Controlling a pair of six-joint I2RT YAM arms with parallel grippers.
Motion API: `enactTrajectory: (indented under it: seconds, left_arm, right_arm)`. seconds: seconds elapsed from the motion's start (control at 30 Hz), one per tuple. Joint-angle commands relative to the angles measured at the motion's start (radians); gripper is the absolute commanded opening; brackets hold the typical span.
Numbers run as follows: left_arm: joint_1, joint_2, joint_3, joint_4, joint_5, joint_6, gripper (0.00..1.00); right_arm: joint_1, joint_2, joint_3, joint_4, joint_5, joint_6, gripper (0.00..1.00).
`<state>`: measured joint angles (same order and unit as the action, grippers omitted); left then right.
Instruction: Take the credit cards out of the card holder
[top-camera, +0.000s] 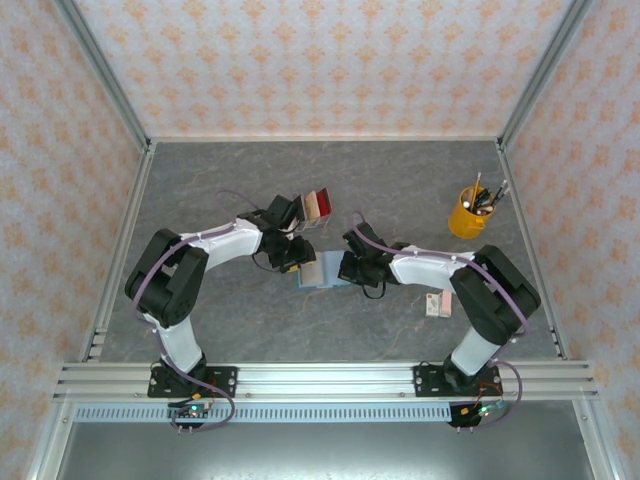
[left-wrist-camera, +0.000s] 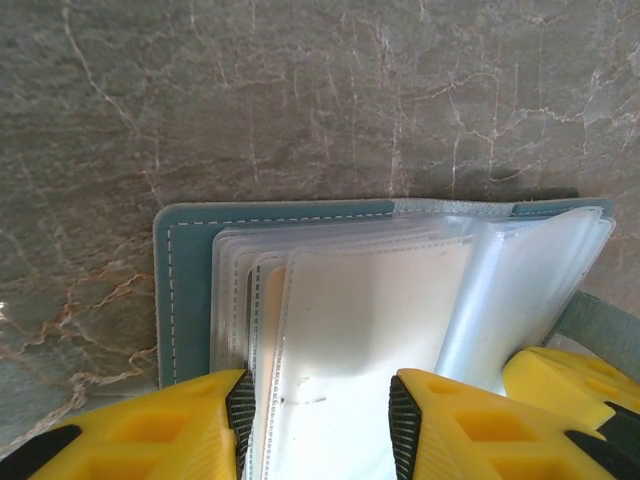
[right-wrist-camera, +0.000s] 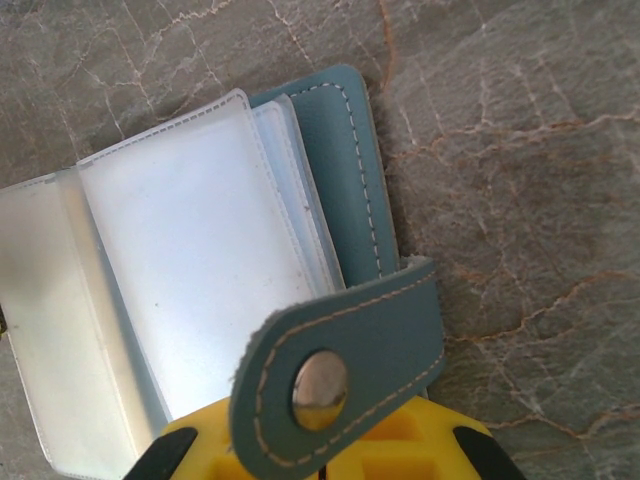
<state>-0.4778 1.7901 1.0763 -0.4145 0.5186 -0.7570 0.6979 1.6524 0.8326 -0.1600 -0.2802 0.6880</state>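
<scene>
The card holder (top-camera: 325, 275) lies open at mid-table, the left gripper (left-wrist-camera: 318, 410) open astride its clear sleeves (left-wrist-camera: 370, 330) and the right gripper (top-camera: 350, 268) closed by the strap (right-wrist-camera: 380, 330), so a pinch may catch only plastic and drag the holder.

The card holder (left-wrist-camera: 180, 290) runs off the left wrist view's bottom edge.

Grey marbled tabletop (top-camera: 400, 180): open holder (top-camera: 318, 274) at centre, cards (top-camera: 314, 207) just behind, yellow cup (top-camera: 465, 213) far right, small box (top-camera: 436, 304) near right.
</scene>
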Motion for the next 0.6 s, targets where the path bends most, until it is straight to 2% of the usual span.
enactTrajectory:
  seconds: [0.0,0.57]
  left_arm:
    - [-0.004,0.034,0.014,-0.004,0.022,0.019,0.44]
    - [-0.014,0.015,0.012,0.124,0.199,0.028,0.41]
  right_arm:
    - [0.005,0.037,0.002,-0.05,0.035,0.004,0.08]
    - [0.005,0.043,-0.001,-0.052,0.033,0.004,0.08]
